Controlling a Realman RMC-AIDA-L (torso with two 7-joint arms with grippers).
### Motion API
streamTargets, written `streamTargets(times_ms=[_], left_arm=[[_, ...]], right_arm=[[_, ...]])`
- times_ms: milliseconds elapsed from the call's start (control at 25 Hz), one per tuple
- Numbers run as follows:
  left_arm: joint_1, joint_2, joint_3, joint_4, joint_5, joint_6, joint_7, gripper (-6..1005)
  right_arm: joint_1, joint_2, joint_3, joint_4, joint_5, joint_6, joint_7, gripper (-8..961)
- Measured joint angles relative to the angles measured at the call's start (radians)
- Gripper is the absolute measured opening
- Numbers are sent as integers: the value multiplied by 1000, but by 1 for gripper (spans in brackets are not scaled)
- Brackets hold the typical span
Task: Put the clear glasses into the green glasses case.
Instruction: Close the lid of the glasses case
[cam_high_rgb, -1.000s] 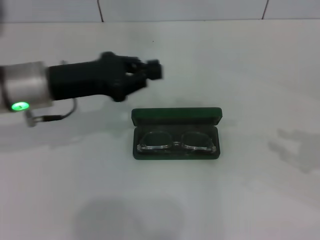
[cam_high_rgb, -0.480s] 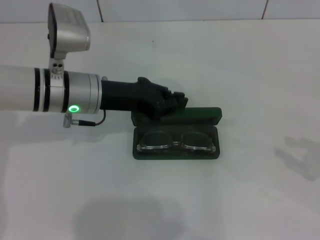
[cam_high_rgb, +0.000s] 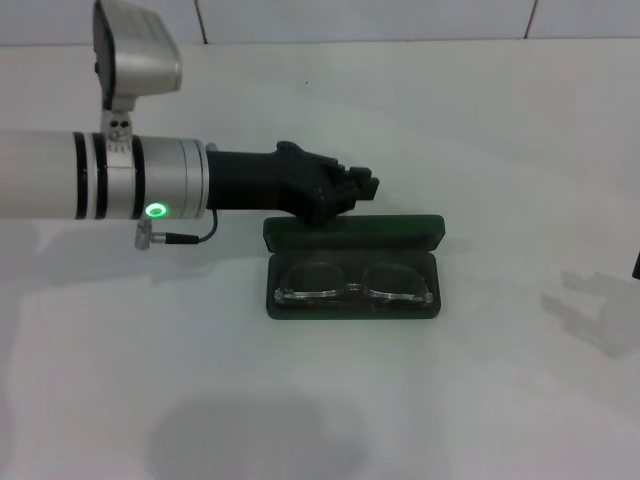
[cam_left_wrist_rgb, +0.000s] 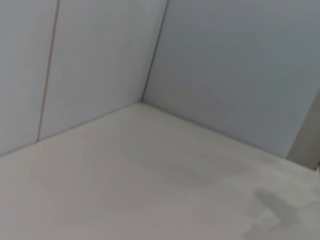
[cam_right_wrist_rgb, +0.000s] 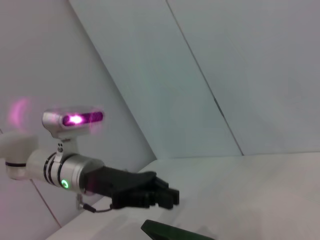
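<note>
The head camera looks forward and down on the worktop (cam_high_rgb: 420, 400) from above, with the case (cam_high_rgb: 352, 268) near the middle and the left arm (cam_high_rgb: 110, 190) reaching in from the left. The left wrist camera faces bare worktop (cam_left_wrist_rgb: 125, 190) and the wall corner. The right wrist camera, low and well off, looks across at the left end effector (cam_right_wrist_rgb: 167, 196) and the case lid (cam_right_wrist_rgb: 170, 232), both shared with the head view.

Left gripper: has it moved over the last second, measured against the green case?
Yes. The left gripper has swung toward the robot's right and nearer, now reaching just behind the raised lid of the green glasses case, which lies where it did.
</note>
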Motion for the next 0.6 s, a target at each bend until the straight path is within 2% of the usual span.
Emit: streamTargets(times_ms=[320, 600], left_arm=[[2, 1, 59, -18, 0, -63, 0, 142], [1, 1, 68, -37, -4, -67, 3, 156]], right_arm=[[8, 0, -4, 35, 0, 1, -31, 461], [7, -2, -4, 53, 0, 4, -41, 462]])
